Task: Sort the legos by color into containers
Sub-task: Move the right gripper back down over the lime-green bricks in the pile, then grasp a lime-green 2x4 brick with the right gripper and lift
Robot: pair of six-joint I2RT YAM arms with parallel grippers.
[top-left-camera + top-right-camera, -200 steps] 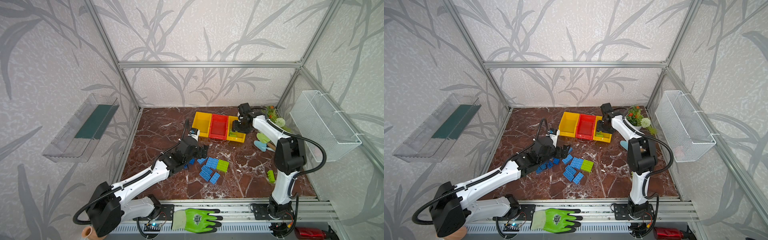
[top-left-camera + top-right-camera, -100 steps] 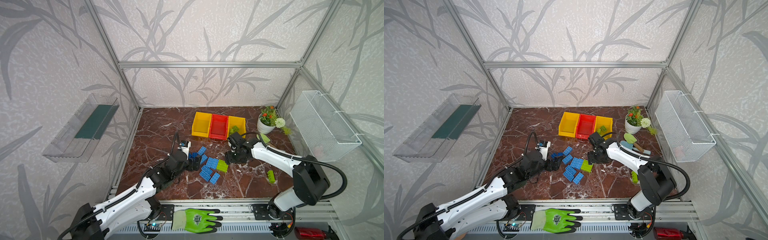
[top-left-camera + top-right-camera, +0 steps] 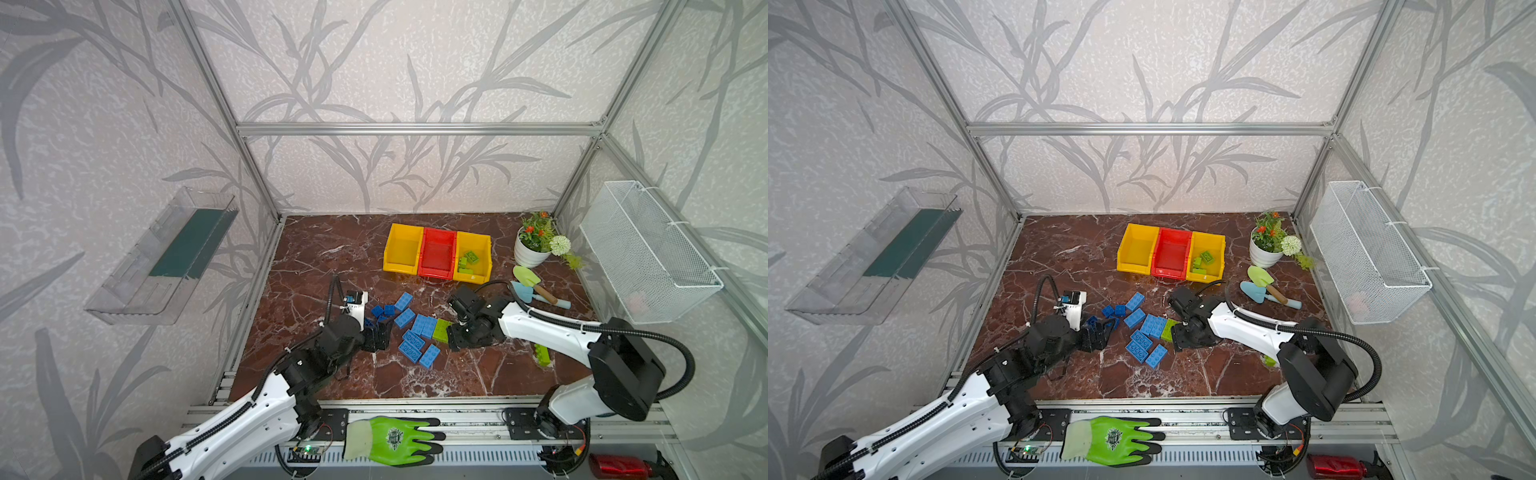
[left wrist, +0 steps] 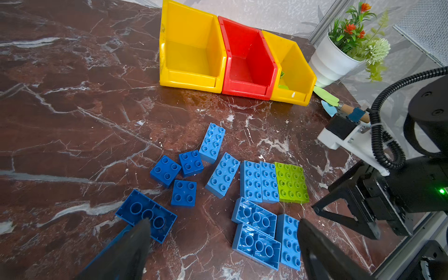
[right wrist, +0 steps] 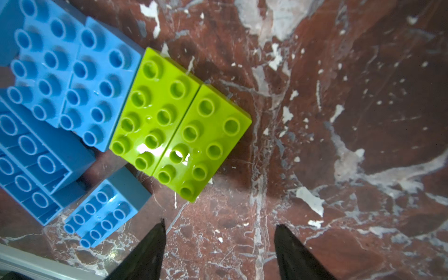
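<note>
In both top views the legos (image 3: 415, 332) (image 3: 1148, 332) lie loose on the table (image 3: 316, 257). We take the green pair (image 3: 441, 330) (image 3: 1168, 330), two lime bricks side by side, as our mark. The bins (image 3: 436, 272) stand well behind the pair in a row of yellow, red and yellow, and the yellow one on the right holds a few green legos. The blue legos spread from the pair's left side. The left gripper (image 3: 379, 337) sits beyond them, well left of the pair. The right gripper (image 3: 455, 338) is low, just right of the pair. From above we cannot tell how either one's jaws stand. A lone lego (image 3: 541, 355), also green, lies well right of the pair, and in a top view the right arm hides most of it (image 3: 1269, 360).

The left wrist view shows what the top views hide. The left gripper's fingers (image 4: 135, 244) are spread wide with light blue bricks in view between them. One tip overlaps an upturned dark brick (image 4: 135, 206), but we cannot tell whether it touches. Three dark blue squares (image 4: 184, 178) lie farther left of the pair than the light blue bricks. Only a sliver of green shows in the right yellow bin.

The right wrist view takes in only the pair (image 5: 179, 123) and a few light blue legos. The pair's long sides touch, and a light blue brick (image 5: 101, 84) presses against its left side. The right gripper's fingers (image 5: 145, 252) stand parted and hold nothing, with their tips apart from the pair.
</note>
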